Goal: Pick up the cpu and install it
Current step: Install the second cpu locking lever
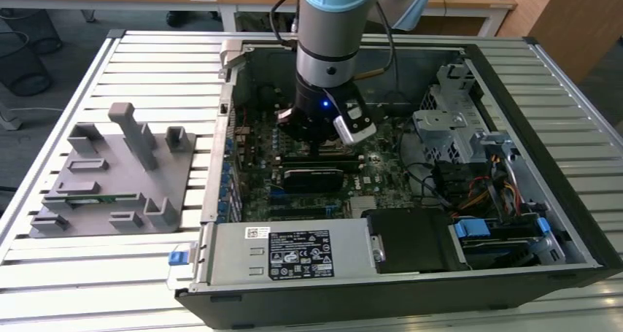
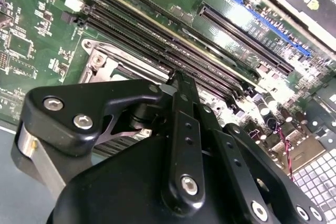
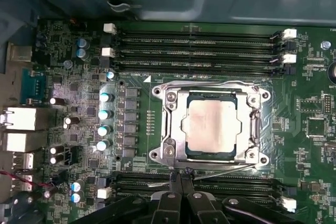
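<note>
Green motherboard [image 3: 220, 40] fills the first wrist view, and at its centre the cpu [image 3: 211, 128] already lies seated in the metal socket frame [image 3: 168, 124], silvery top up. At the lower edge the gripper [image 3: 180, 181] has its fingers pressed together on nothing, tips touching the thin socket lever [image 3: 226, 167]. Judging by this, the work is at the locking step; it calls for a careful push on that lever.

In the exterior view the arm [image 1: 331, 47] hides the socket, its upper part cut off.
</note>
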